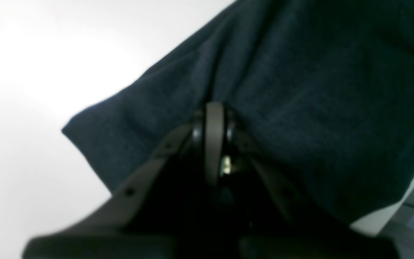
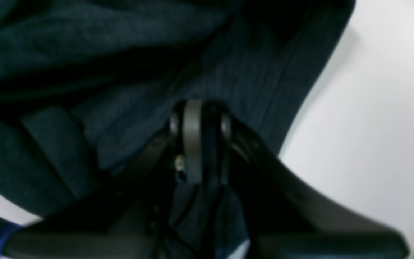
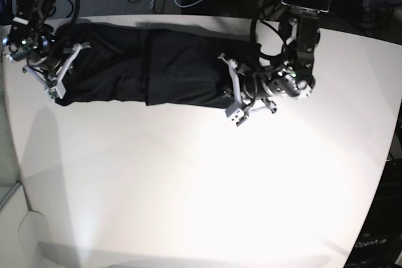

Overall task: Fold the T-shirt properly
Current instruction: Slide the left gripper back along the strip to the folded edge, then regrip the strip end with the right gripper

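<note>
- Your plain black long-sleeved T-shirt (image 3: 151, 67) of thin knit lies as a long band along the far edge of the white worktop (image 3: 201, 180), its long axis running side to side.
- Your left gripper (image 3: 231, 92) is clamped on the T-shirt's one end.
- Your right gripper (image 3: 59, 76) hovers slightly open over the opposite end.

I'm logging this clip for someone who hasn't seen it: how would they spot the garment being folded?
Look at the white table in the base view, along its far edge. The T-shirt lies there as a long black band, between the right gripper and the left gripper. It is the only cloth in view, plain and dark against the pale tabletop.
</note>
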`<control>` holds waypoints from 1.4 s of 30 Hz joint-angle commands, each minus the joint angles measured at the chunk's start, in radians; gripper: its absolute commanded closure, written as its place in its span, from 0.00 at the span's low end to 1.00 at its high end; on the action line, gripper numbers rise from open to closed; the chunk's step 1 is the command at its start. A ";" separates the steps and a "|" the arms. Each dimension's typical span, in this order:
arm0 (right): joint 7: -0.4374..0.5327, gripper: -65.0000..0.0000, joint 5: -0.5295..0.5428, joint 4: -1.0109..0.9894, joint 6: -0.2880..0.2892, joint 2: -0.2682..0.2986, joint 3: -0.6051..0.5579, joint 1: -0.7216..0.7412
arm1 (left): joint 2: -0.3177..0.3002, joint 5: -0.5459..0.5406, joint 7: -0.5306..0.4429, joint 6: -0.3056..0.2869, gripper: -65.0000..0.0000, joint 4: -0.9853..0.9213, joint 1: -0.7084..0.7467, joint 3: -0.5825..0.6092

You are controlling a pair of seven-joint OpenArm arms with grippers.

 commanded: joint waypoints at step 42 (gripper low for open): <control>0.027 0.44 0.024 -0.107 0.003 -0.029 0.182 0.074 | -0.064 0.043 0.052 0.005 1.00 -0.019 0.055 -0.095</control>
